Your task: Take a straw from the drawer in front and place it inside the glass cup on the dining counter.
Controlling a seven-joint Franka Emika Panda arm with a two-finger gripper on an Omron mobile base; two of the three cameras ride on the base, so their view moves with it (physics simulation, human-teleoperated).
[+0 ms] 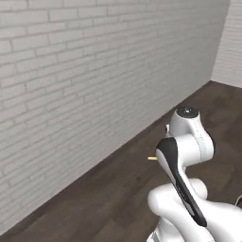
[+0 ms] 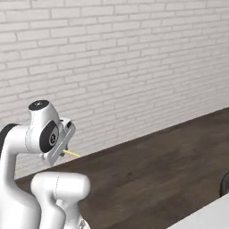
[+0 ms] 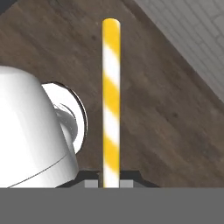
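Your end effector (image 3: 108,183) is clamped on the straw (image 3: 110,100) at its very end, so a fast swing toward the desk (image 2: 205,215) could twist it loose.

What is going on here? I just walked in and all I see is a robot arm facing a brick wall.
The white arm is carrying a straw, yellow and white striped, pinched between its shut gripper. In the hand view the straw sticks straight out from the fingertips over the dark wood floor. From the base views only its yellow tip pokes out past the arm's wrist. A white brick wall stands ahead, and a white counter corner shows at lower right. The straw is not yet in any cup.
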